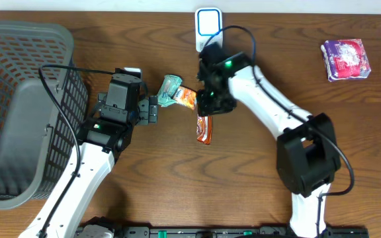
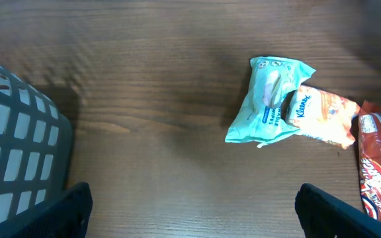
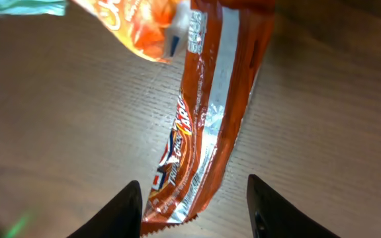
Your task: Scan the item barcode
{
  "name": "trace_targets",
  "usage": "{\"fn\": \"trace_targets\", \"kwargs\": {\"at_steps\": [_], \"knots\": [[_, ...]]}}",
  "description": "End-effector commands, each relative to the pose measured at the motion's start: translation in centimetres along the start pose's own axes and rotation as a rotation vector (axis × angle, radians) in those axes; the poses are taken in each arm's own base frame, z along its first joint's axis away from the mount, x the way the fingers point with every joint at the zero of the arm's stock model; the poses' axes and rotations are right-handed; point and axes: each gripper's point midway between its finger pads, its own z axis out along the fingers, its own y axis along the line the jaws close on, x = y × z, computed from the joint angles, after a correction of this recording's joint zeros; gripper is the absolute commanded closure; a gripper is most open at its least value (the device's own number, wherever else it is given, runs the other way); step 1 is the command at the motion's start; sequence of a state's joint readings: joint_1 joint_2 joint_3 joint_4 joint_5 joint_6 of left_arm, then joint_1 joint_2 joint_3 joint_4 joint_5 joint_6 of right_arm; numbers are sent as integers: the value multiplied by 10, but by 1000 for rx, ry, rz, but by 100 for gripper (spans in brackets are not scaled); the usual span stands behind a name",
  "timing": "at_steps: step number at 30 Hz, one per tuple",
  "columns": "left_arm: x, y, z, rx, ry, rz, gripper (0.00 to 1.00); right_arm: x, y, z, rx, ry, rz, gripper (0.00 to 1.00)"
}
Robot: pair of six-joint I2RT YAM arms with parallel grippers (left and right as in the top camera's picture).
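**A:** What sits closest in the right wrist view?

**B:** The right gripper (image 3: 194, 188). Its two black fingers (image 3: 121, 215) are spread, and the lower end of a long, glossy orange-red snack-bar wrapper (image 3: 207, 119) lies flat between them on the brown wooden table (image 3: 58, 132). One finger is just beside the wrapper's edge and the other stands clear, so nothing is pinched.

**A:** Any print you can read?

**B:** White and yellow lettering runs down the wrapper beside a silver strip, too blurred to make out. The small orange tissue pack (image 2: 323, 116) touching its upper end says "Kleenex" in blue. That pack overlaps a pale teal wipes pack (image 2: 266, 102), whose label is too small to read.

**A:** And the left gripper (image 2: 192, 198)?

**B:** Its fingers are wide apart over bare wood with nothing between them, near the grey plastic mesh basket (image 1: 18, 99).

**A:** Anything else?

**B:** A white, blue-rimmed device (image 1: 208, 23) stands at the far table edge. A purple-and-white packet (image 1: 346, 58) lies well apart on the right.
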State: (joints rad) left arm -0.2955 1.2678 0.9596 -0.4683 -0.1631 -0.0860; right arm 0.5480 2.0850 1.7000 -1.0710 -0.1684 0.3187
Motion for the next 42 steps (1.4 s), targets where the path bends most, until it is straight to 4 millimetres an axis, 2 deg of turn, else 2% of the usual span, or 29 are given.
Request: {"fn": "trace_targets", "kwargs": {"at_steps": [1,5,9,13,15,17,21,24,25,26,29,32,35,39,40,42], "knots": [[0,1,0,-5,1,-11,2,-1,-15,7,215,-66,91,54],[0,1,0,-5,1,-11,2,1,-18,16,392,-177,95,49],[0,1,0,-5,1,-11,2,5,-8,37,405,-226,51,47],[0,1,0,-5,1,-11,2,16,-17,59,426,-238,54,46],[0,1,0,-5,1,-11,2,19,-22,63,432,-230,57,47],[0,1,0,-5,1,-11,2,21,-28,64,438,-221,66,53],[0,1,0,-5,1,-11,2,22,-33,67,413,-189,67,76],[0,1,0,-5,1,-11,2,21,-31,66,351,-151,39,82],[0,1,0,-5,1,-11,2,19,-28,63,303,-129,29,93],[0,1,0,-4,1,-11,2,17,-25,59,259,-112,22,99],[0,1,0,-5,1,-11,2,8,-16,41,102,-71,4,99],[0,1,0,-5,1,-11,2,-2,0,11,-161,-30,-43,99],[0,1,0,-5,1,-11,2,-3,11,-13,-439,-3,-74,99],[0,1,0,-5,1,-11,2,7,3,-38,-787,26,-11,99],[0,1,0,-5,1,-11,2,10,-4,-39,-841,34,30,91],[0,1,0,-5,1,-11,2,19,-22,-33,-888,50,112,88]]}}
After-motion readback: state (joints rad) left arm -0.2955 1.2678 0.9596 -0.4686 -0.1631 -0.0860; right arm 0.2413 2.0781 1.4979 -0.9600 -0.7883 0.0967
